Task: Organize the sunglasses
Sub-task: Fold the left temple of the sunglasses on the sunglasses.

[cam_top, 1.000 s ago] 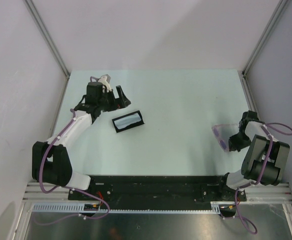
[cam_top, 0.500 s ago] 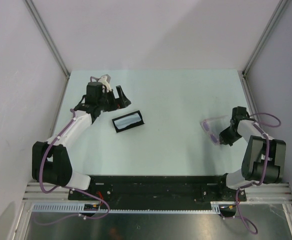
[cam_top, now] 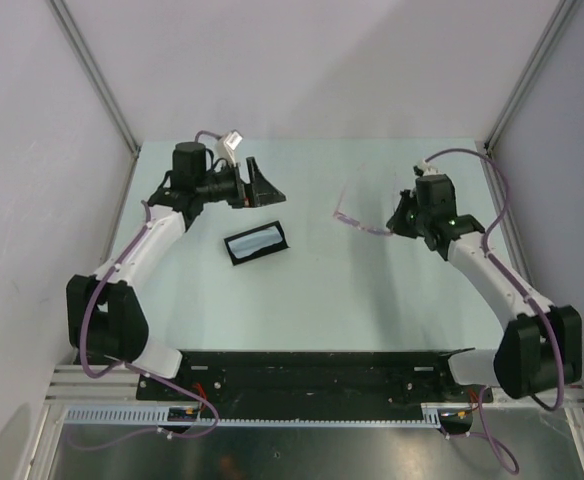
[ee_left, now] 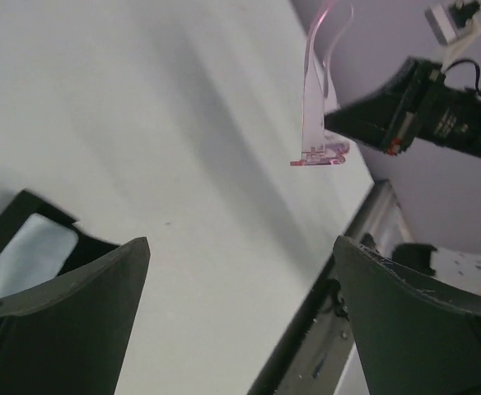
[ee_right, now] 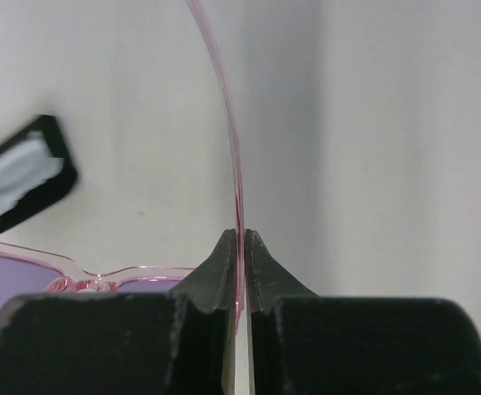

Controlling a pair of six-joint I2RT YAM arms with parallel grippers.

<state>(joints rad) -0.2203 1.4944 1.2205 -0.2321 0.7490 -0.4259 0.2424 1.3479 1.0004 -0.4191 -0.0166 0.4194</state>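
The sunglasses (cam_top: 357,221), thin pink frame with purple lenses, hang above the table right of centre. My right gripper (cam_top: 399,220) is shut on one of their arms. In the right wrist view the fingertips (ee_right: 240,240) pinch that thin pink arm (ee_right: 233,140), and the purple lenses (ee_right: 26,280) show low at the left. My left gripper (cam_top: 262,186) stands open at the far left, facing right, with nothing between its fingers (ee_left: 67,304). The left wrist view shows the sunglasses (ee_left: 318,107) dangling from the right gripper (ee_left: 364,123).
An open black case (cam_top: 257,243) with a light blue cloth (cam_top: 254,242) inside lies on the table left of centre, just below my left gripper. It shows in the left wrist view (ee_left: 22,239) and the right wrist view (ee_right: 28,177). Grey walls enclose the table.
My right arm has lifted the sunglasses from the near right edge and carried them far and left toward the table's middle. My left gripper has swung round to face right.
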